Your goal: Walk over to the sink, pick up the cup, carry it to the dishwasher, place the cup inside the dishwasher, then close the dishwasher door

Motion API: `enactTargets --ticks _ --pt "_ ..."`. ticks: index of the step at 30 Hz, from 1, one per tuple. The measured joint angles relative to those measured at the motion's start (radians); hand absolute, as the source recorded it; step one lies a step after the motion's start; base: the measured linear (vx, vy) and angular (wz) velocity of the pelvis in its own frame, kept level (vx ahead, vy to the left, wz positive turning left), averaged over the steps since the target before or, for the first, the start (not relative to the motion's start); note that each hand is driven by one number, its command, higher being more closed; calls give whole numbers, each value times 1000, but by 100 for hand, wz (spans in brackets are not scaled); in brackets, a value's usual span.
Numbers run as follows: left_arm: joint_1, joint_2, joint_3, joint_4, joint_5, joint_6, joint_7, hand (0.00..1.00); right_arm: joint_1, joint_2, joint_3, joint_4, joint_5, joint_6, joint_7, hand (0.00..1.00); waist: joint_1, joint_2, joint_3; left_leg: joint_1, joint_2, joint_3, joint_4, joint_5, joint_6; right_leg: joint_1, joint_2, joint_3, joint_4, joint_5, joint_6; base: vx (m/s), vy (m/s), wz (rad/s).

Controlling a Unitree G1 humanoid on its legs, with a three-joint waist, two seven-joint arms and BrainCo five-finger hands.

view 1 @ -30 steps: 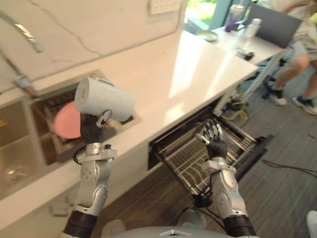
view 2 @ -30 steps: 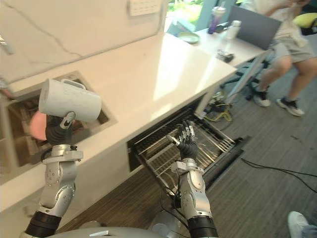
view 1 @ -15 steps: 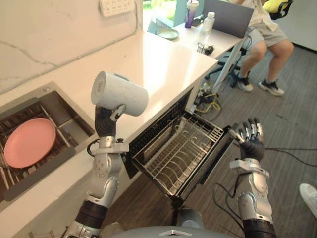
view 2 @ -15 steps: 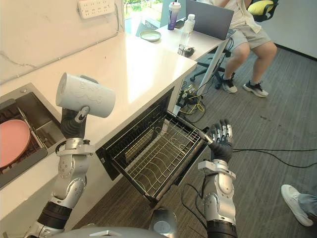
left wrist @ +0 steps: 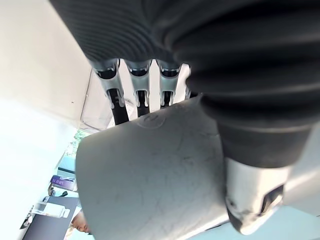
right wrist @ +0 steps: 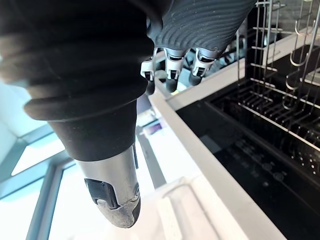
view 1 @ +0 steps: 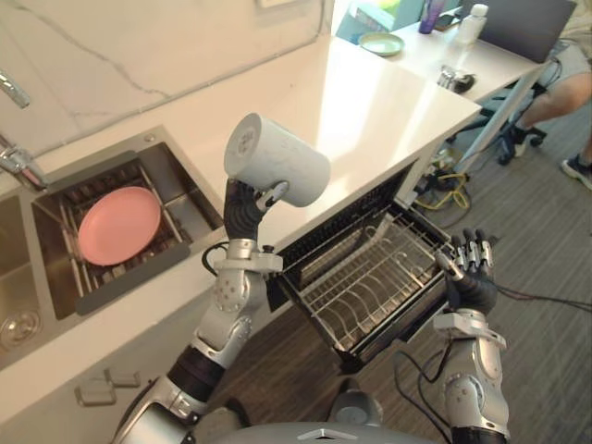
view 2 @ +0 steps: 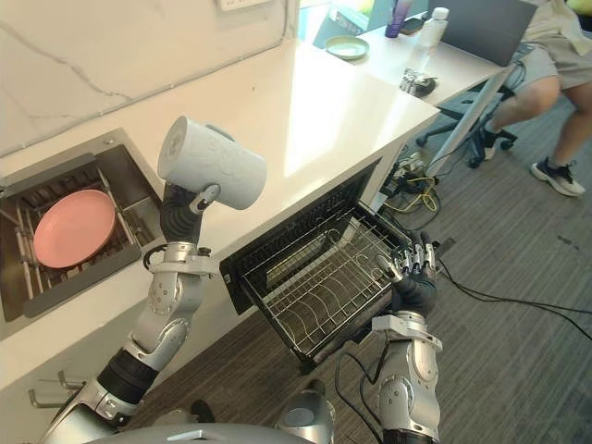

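A: There's the cup [view 1: 277,172], sideways and aloft by the table [view 1: 370,102], left hand [view 1: 242,209] wrapped round its body!

B: Rigid, smooth, breakable, so grip firmly. Right hand [view 1: 470,276] spread, four o'clock from it, beside the dishwasher rack [view 1: 365,289].

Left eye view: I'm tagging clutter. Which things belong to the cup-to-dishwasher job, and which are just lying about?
Job: cup; left robot hand gripping it; open dishwasher rack.
Lying about: pink plate; green dish; bottle.
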Motion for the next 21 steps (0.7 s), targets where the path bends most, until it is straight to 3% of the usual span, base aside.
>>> enactTargets --ticks 3,4,6,8,11,17,21 --pt "45 0 38 -2 -104 8 -43 100 -25 -6 8 0 22 -7 2 0 32 2 0 -1 20 33 35 -29 -3 -14 13 36 -9 0 1 9 14 -36" --pt "76 0 60 -2 -189 8 -62 100 -48 -21 27 -1 37 -12 12 0 52 3 0 -1 38 68 67 -58 -8 -36 26 78 -8 1 1 52 37 -90" --pt "120 -7 90 -1 -342 7 -107 100 -73 -47 64 -13 46 -17 19 0 56 5 0 1 61 101 113 -91 -23 -65 54 145 -11 11 -2 83 41 -89" --pt "156 -36 134 3 -576 1 -175 100 -105 -89 101 -35 47 -25 22 0 61 5 -1 6 70 110 158 -95 -25 -77 78 213 -64 59 7 130 35 -92" --pt "159 -61 164 3 -812 -35 -253 100 -149 -128 102 -36 48 -32 19 0 46 5 -1 43 61 117 128 -95 -24 -57 109 258 -165 125 0 86 -8 -76" --pt "108 -94 105 17 -844 -39 -286 100 -48 -129 61 -118 44 -31 12 0 -18 14 -10 154 10 113 -54 -78 -53 -35 119 299 -196 136 3 39 8 -31" --pt "77 -94 106 66 -844 -39 -286 100 -28 -129 62 -145 27 -20 15 0 -27 12 -23 171 -6 114 -78 -73 -55 -31 117 316 -215 157 3 -42 22 -11"
